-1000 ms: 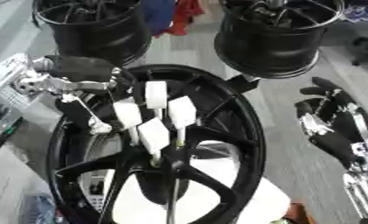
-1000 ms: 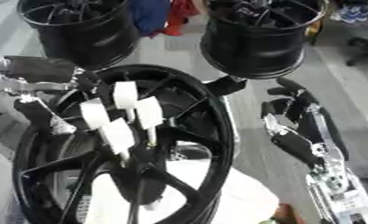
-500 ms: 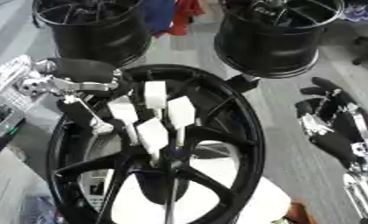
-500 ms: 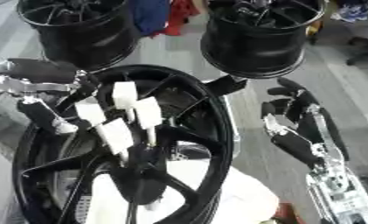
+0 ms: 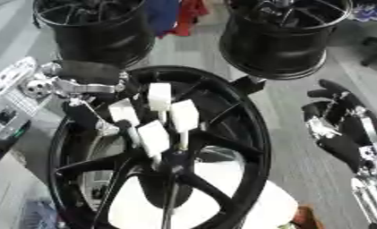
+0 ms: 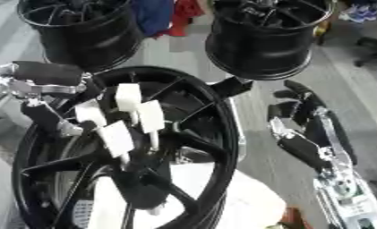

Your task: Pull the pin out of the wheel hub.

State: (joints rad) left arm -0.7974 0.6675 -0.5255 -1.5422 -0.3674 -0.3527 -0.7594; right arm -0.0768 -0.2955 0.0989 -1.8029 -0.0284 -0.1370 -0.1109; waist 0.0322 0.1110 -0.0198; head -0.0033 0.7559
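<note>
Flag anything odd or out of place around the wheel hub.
Nothing looks damaged or spilled. Four white-headed pins stand in the wheel hub, fanned slightly apart rather than parallel. The left robot hand is at the rim; the right robot hand hangs aside.

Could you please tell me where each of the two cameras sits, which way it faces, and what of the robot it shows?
Left eye view: in the robot's head, looking down at the large black spoked wheel hub bearing white block-topped pins; left hand at the rim, right hand idle at the right edge.
Right eye view: beside it, facing the same way, everything shifted leftward.
Both share the hub, pins, both hands and two black drum-shaped rims beyond.
</note>
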